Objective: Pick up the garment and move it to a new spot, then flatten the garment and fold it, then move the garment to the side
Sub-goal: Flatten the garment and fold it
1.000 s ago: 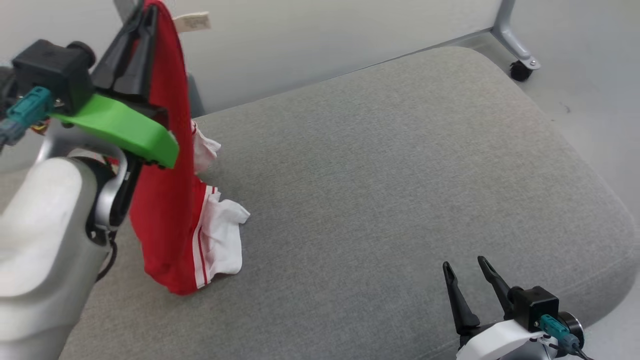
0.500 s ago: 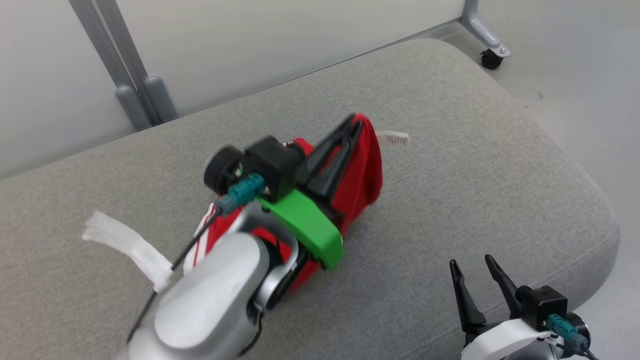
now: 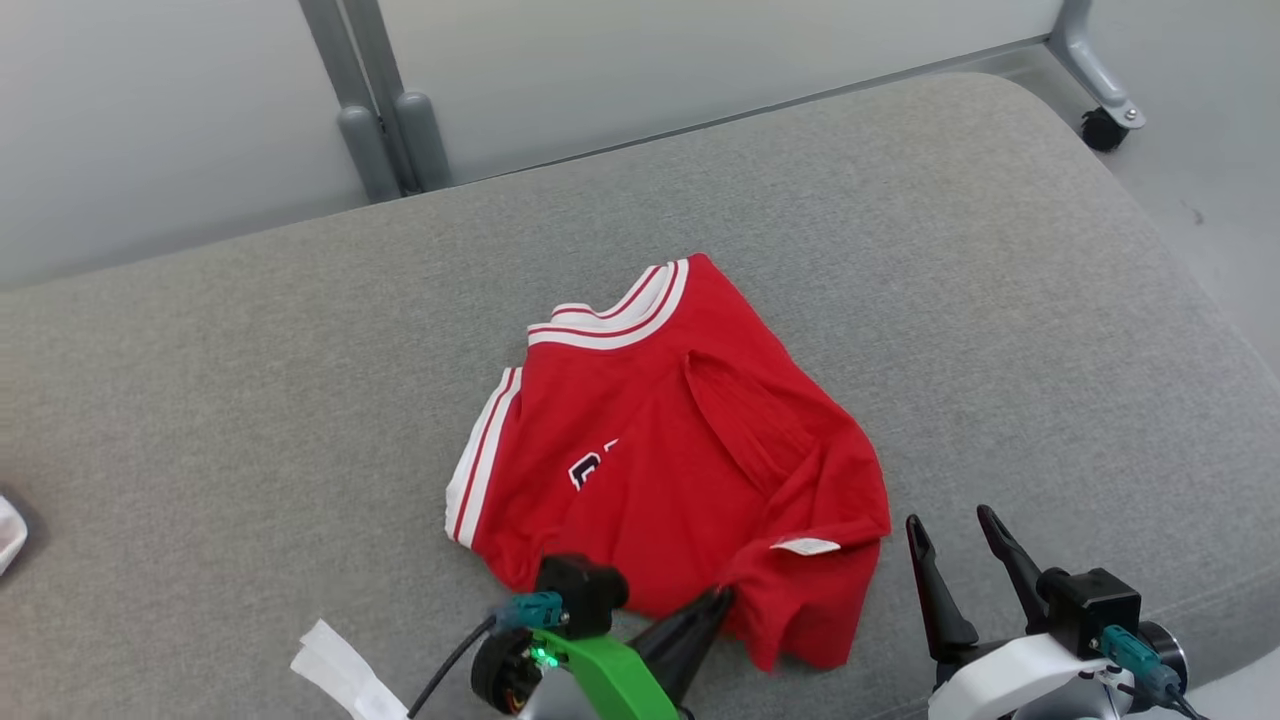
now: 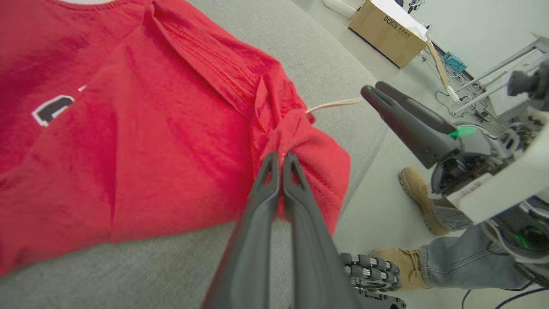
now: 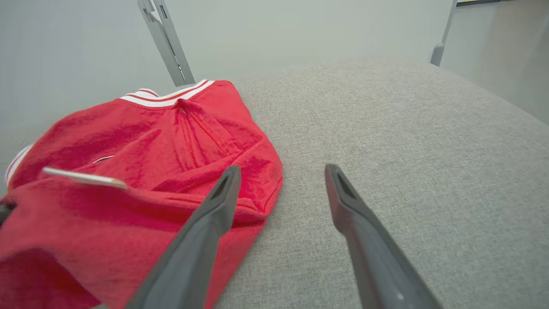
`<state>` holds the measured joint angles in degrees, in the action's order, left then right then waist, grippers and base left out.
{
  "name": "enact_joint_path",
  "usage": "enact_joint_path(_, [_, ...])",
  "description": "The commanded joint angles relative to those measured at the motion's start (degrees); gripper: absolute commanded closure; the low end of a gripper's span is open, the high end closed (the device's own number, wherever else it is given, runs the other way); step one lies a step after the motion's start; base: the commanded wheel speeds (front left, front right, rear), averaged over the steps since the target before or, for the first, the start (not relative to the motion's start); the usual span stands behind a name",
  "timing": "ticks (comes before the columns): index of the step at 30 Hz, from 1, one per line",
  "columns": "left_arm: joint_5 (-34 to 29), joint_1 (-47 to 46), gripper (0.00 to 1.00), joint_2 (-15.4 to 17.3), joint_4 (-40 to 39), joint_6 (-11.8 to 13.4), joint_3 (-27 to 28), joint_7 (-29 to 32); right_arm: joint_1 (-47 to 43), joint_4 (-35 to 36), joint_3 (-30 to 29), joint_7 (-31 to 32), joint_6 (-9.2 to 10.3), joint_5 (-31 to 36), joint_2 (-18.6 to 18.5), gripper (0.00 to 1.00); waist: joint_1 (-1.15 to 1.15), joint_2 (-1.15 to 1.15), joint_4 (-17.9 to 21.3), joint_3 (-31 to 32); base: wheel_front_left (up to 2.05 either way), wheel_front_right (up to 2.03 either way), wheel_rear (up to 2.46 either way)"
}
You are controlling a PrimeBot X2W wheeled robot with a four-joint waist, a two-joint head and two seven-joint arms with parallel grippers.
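The garment (image 3: 660, 450), a red shirt with white-striped trim, lies spread but creased in the middle of the grey cushion (image 3: 950, 300). My left gripper (image 3: 718, 598) is at its near hem. In the left wrist view, the left gripper (image 4: 281, 156) is shut on a bunched fold of the garment (image 4: 150, 128). My right gripper (image 3: 952, 520) stands open just right of the garment's near corner, holding nothing. In the right wrist view, the right gripper (image 5: 283, 169) is spread, with its left finger over the edge of the garment (image 5: 141, 150).
A white strip (image 3: 335, 670) hangs on my left arm's cable at the near left. Grey frame posts (image 3: 385, 130) and a caster wheel (image 3: 1100, 130) stand behind. Beside the cushion's edge are a person's boots (image 4: 414, 193) on the floor and a cardboard box (image 4: 386, 25) further off.
The head camera has shifted. My left gripper has brought the hanging garment down and toward me, and it now lies spread on the cushion. The right gripper stays open in place.
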<state>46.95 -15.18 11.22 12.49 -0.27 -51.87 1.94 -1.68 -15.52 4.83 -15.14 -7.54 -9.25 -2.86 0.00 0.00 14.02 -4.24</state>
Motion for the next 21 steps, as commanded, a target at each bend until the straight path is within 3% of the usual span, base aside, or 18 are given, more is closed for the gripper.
enact_joint_path(1, [1.96, 1.6, 0.0, -0.52, -0.27, -1.15, 0.2, 0.44, 0.72, -0.07, 0.22, 0.01, 0.11, 0.48, -0.09, 0.0, 0.0, 0.0, -2.07, -0.42, 0.0, 0.0, 0.0])
enact_joint_path(5, [7.16, 3.51, 0.0, 0.09, -3.59, -2.95, 2.72, 0.66, 0.88, -0.13, 0.35, 0.01, 0.11, 0.65, -0.1, 0.0, 0.0, 0.0, -2.95, -0.37, 0.0, 0.0, 0.0])
enact_joint_path(7, [10.41, 4.41, 0.0, 0.59, -6.83, -2.64, 5.79, -0.14, 0.72, -0.04, 0.27, 0.01, 0.11, 0.74, -0.1, 0.0, 0.0, 0.0, -3.23, -0.36, 0.0, 0.0, 0.0])
enact_joint_path(11, [12.4, 4.41, 0.0, 4.14, -9.23, 3.36, 13.95, -2.87, 0.36, 0.08, 0.19, 0.01, 0.11, 0.88, -0.1, 0.0, 0.0, 0.0, -3.47, -0.56, 0.0, 0.0, 0.0])
enact_joint_path(15, [10.05, 3.05, 0.0, 8.22, -3.58, 9.57, 17.85, -3.13, 0.87, 0.01, 0.89, 0.01, 0.11, 0.63, -0.1, 0.0, 0.0, 0.0, -2.92, -1.51, 0.0, 0.0, 0.0])
enact_joint_path(17, [11.34, 2.48, 0.0, 7.51, -1.14, 9.95, 18.28, -2.4, 1.33, 0.03, 0.86, 0.01, 0.11, 0.28, -0.12, 0.0, 0.0, 0.0, -2.57, -1.98, 0.0, 0.0, 0.0])
enact_joint_path(21, [13.33, 0.37, 0.0, 6.13, 4.48, 7.55, 17.78, 0.15, 2.2, 0.08, 1.14, 0.01, 0.11, 0.11, -0.11, 0.0, 0.0, 0.0, -1.4, -3.29, 0.0, 0.0, 0.0])
